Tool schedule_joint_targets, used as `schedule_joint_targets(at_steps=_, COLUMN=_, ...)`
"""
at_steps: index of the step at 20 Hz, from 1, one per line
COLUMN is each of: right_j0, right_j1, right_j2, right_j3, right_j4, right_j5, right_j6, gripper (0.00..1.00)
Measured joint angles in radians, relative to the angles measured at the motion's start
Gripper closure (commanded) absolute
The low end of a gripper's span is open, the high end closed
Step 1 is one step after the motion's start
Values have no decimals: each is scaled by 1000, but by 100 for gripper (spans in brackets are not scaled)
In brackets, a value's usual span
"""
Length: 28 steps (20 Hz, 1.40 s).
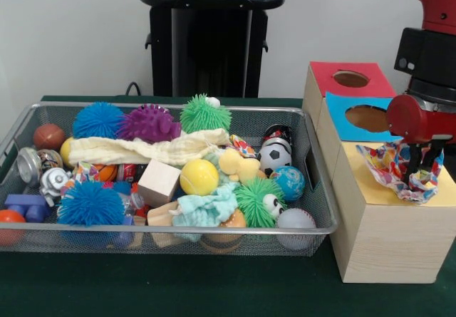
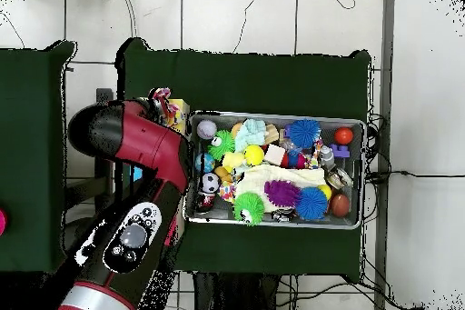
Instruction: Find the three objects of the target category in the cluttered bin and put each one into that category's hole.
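My gripper (image 1: 420, 177) hangs over the yellow-topped box (image 1: 365, 186) at the right, shut on a dotted fabric piece (image 1: 388, 162) that drapes onto the yellow top. The fabric and gripper hide the yellow box's hole. In the overhead view the fabric (image 2: 163, 98) shows just past my arm, left of the bin (image 2: 274, 225). The wire bin (image 1: 178, 229) fills the left and middle. A second dotted piece (image 1: 242, 145) lies beside the soccer ball, and what looks like a third (image 1: 84, 169) sits near the left.
The blue-topped box (image 1: 340, 122) and red-topped box (image 1: 329, 80) stand behind the yellow one. The bin holds a cream waffle cloth (image 1: 142, 149), a mint cloth (image 1: 206, 210), spiky balls, a wooden cube (image 1: 158, 182), a yellow ball (image 1: 199, 177) and toys.
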Motion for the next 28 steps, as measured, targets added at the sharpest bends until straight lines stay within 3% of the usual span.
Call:
schedule_joint_targets(at_steps=12, right_j0=16, right_j1=22, right_j2=-36, right_j3=-18, right_j4=0, right_j5=16, right_j6=108, gripper=100)
schedule_joint_targets(at_steps=28, right_j0=15, right_j1=18, right_j2=-36, right_j3=-15, right_j4=-18, right_j5=15, right_j6=112, gripper=100)
